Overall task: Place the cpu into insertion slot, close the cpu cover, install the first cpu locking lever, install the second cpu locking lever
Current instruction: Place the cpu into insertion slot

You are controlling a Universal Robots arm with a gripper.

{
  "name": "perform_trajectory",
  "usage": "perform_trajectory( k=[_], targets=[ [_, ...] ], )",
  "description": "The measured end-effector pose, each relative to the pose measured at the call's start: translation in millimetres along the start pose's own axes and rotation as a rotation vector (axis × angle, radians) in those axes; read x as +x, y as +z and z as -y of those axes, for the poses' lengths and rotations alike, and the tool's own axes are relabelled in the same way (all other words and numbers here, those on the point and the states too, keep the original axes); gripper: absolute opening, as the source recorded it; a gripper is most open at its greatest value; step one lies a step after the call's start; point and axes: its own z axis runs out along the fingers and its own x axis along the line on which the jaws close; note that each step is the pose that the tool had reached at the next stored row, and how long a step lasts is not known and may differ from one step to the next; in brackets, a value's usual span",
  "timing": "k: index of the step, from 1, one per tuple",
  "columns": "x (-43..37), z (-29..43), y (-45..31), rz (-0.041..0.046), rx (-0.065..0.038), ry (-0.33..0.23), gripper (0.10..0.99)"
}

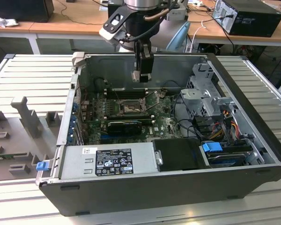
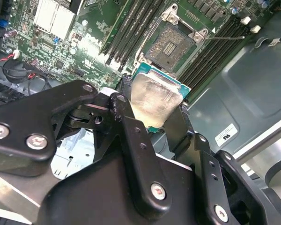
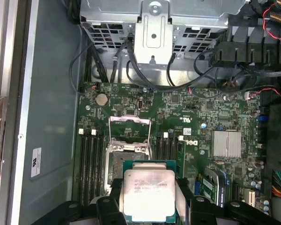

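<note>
Now: chip gripped above the open socket

From the exterior view we see the fingers hanging inside the computer case, above the socket. In the second wrist view we find them clamped on the chip, held clear of the socket. In the first wrist view the cover sits swung open beside the socket.

Poised with arm hung from the exterior view's top edge, wrist turned straight down. Clamped at gripper on the cpu. Seen in both wrist views with black fingers pressing opposite edges.
</note>
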Motion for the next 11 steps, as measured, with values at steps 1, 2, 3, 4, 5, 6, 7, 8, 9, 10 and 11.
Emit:
perform_trajectory(
  k=[1,2,3,4,5,6,7,8,9,10,11],
  targets=[
    [0.0,0.0,0.5,0.0,0.0,0.0,0.529],
    [0.0,0.1,1.1,0.0,0.0,0.0,0.529],
    [0.0,0.1,2.0,0.0,0.0,0.0,0.529],
    [-0.1,0.2,2.8,0.0,0.001,0.0,0.529],
    [-0.1,0.2,3.2,0.0,0.001,0.001,0.529],
    [-0.1,0.3,3.7,0.0,0.001,0.001,0.529],
    [-0.1,0.3,4.1,-0.0001,0.001,0.001,0.529],
    [-0.1,0.3,4.6,0.0,0.001,0.001,0.529],
    [-0.1,0.4,5.1,-0.0001,0.002,0.001,0.529],
    [-0.1,0.4,5.8,0.0,0.002,0.001,0.529],
    [-0.2,0.5,6.5,-0.0001,0.002,0.001,0.529]
  ],
)
